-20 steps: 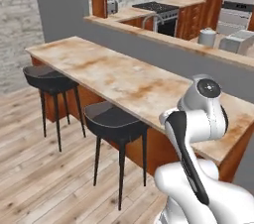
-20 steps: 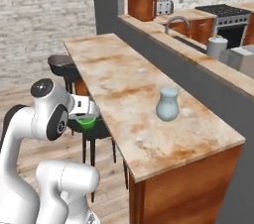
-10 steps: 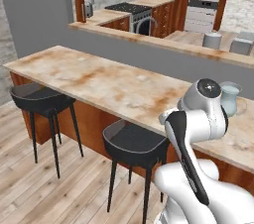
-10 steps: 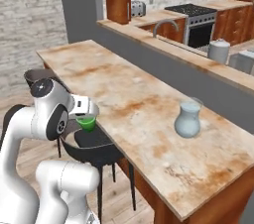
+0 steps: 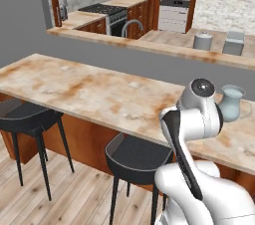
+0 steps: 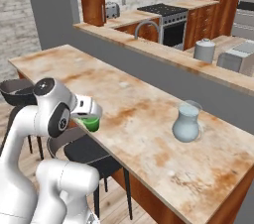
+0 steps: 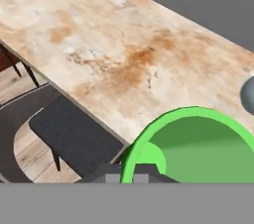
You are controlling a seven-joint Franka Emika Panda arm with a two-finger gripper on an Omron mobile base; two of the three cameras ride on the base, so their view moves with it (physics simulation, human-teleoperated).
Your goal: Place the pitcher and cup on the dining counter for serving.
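On the dining counter [image 6: 149,134] the pitcher [image 6: 187,122] already stands upright, at about 3 o'clock in the right base view, well apart from the arm. The gripper [image 6: 90,117] is at about 9 o'clock in that view, just at the counter's near edge, and it is pinching the green cup [image 6: 91,123] by its rim. In the hand view the cup [image 7: 196,146] sits at about 5 o'clock, mouth up, hanging over the counter edge with a black stool [image 7: 74,136] below it at about 7 o'clock. The cup is not down yet, so the step is to set it on the counter. To do it well, I think the arm should carry the cup further in over the stone, away from the edge, keep it level, lower it until its bottom rests flat, and only then let go. It should stop short of the pitcher so the two do not bump.
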